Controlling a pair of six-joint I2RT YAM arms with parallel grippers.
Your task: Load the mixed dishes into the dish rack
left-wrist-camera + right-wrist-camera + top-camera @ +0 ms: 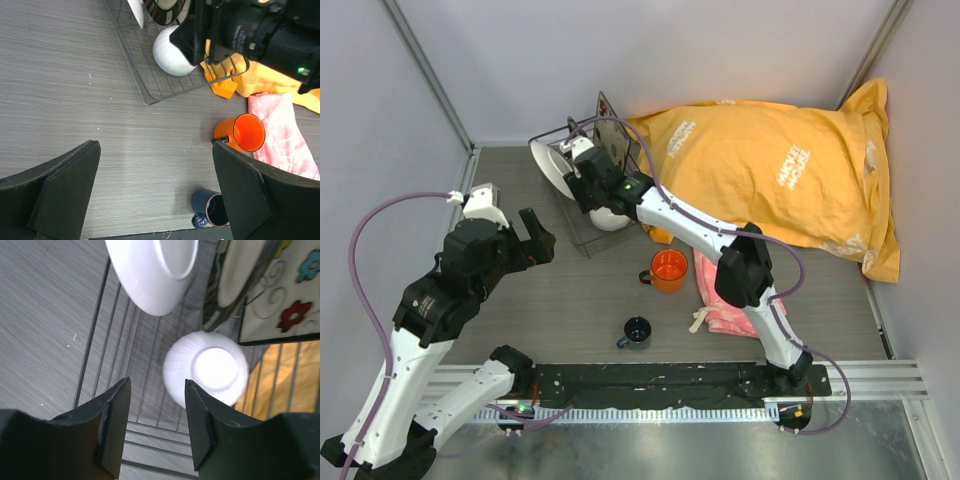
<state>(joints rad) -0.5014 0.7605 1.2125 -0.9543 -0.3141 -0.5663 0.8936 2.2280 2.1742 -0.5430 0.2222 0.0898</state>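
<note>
Grey wood-grain worktop [570, 300], enclosed by pale walls, carries everything we describe. We begin at the right gripper [156, 390]: its fingers stand partly apart with nothing between them, poised above the near part of the dish rack [165, 85]. Beneath the gap and a little to the right we see the white bowl [207, 370], lying base up on the rack's rod floor, its outline slightly blurred in the wrist view. Farther into the rack three pieces stand on edge: the white plate [150, 275] at the left, the dark-rimmed plate [240, 285] beside it, and the square tray [280, 305] with a flowered face at the right. The rack sits at the far left-centre of the worktop, its right side against the yellow bag [770, 170], which fills the far right.

The left gripper [155, 150] hangs over the worktop, near and left of the rack. Its fingers are spread wide and hold nothing.

Outside the rack, the orange mug [669, 270] stands upright near the middle of the worktop, just beside the pink cloth [730, 300] on its right. The dark-blue cup [637, 331] stands upright nearer to us, apart from the mug. Both turn their handles to the left.
</note>
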